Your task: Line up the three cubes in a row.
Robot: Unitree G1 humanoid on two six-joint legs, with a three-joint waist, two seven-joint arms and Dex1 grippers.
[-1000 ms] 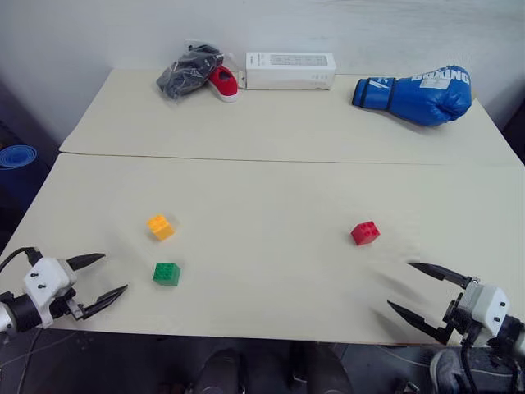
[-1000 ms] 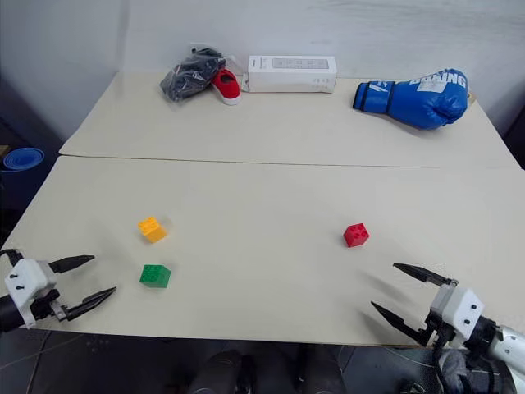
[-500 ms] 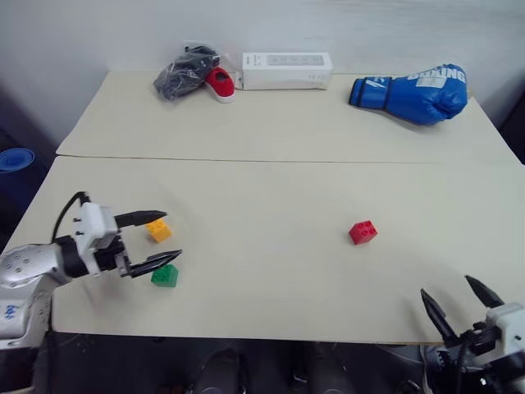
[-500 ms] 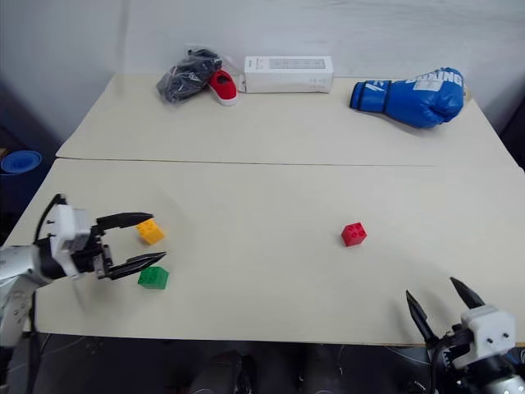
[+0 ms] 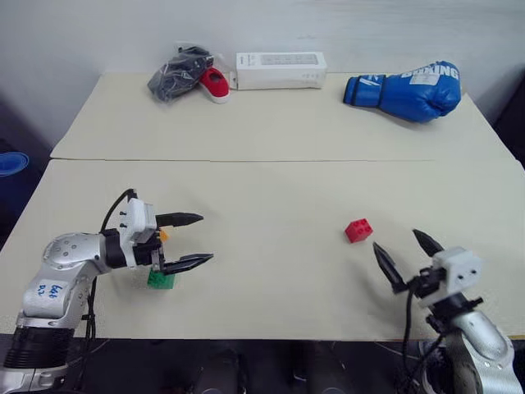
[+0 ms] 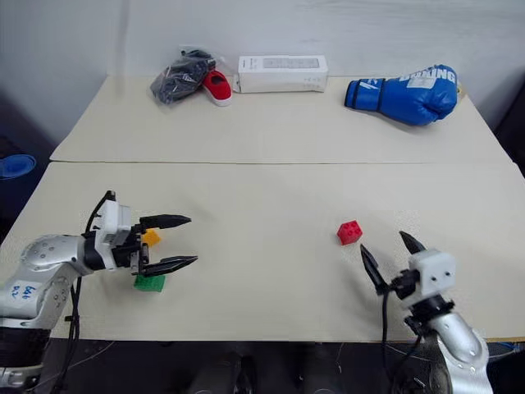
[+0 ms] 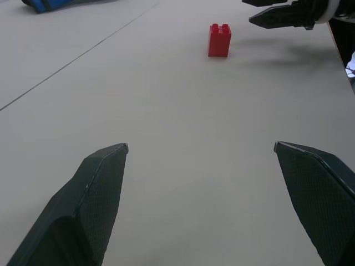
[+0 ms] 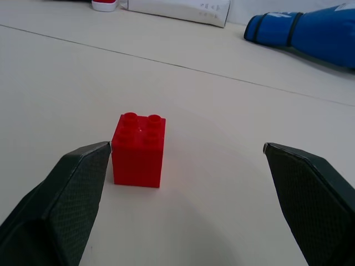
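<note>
Fingers of the left gripper (image 5: 190, 240) are standing wide apart and gripping nothing, pointing across the table (image 5: 271, 197) toward the robot's right. They are hovering just above the green cube (image 5: 161, 279), which is peeking out under the lower finger, and the orange-yellow cube (image 6: 151, 238), which is partly hidden behind the gripper body. Both cubes are sitting close together near the table's front left.

Fingers of the right gripper (image 5: 402, 251) are likewise spread wide and empty, pointing forward near the front right edge. The red cube (image 5: 358, 231) is lying just ahead of them and slightly to the left, apart from the tips; in the right wrist view it (image 8: 139, 149) is sitting beside the tip of one finger (image 8: 72, 188) rather than centred between the two.

Along the far edge of the table, a blue boxing glove (image 5: 406, 89) is lying at the right, a white box (image 5: 280, 71) in the middle, and a red shoe (image 5: 216, 84) beside a dark bundle (image 5: 175, 71) at the left.
</note>
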